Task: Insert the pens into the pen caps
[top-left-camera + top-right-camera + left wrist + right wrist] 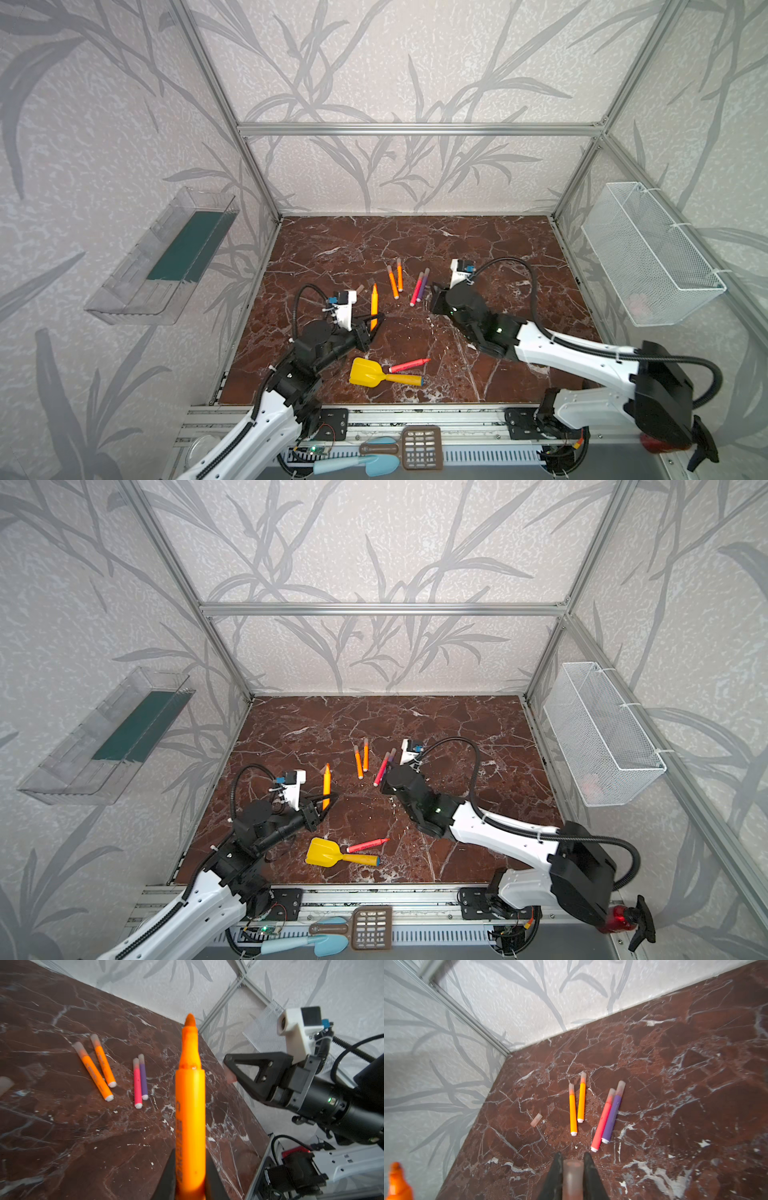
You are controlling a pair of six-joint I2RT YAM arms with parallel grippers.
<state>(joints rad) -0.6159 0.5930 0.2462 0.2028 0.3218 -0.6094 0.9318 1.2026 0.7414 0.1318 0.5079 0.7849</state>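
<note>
My left gripper (pixel 190 1154) (pixel 374 324) is shut on an uncapped orange pen (pixel 190 1105) (pixel 374 303), whose bare tip points away from the wrist. My right gripper (pixel 572 1159) (pixel 433 293) is shut on a pale pen cap (pixel 572 1178) (pixel 230 1077), held off the floor to the right of that tip. Two orange pens (pixel 394 282) (pixel 576 1107), a pink one (pixel 417 289) and a purple one (pixel 612 1113) lie capped on the marble. A loose pen cap (pixel 536 1120) (pixel 360 288) lies by the left wrist camera. An uncapped pink-red pen (pixel 409 365) lies near the front.
A yellow toy shovel (pixel 365 372) with a blue-ended handle lies beside the pink-red pen. A clear bin (pixel 166 257) hangs on the left wall and a white mesh basket (pixel 648 253) on the right wall. Spatulas (pixel 399 451) rest on the front rail.
</note>
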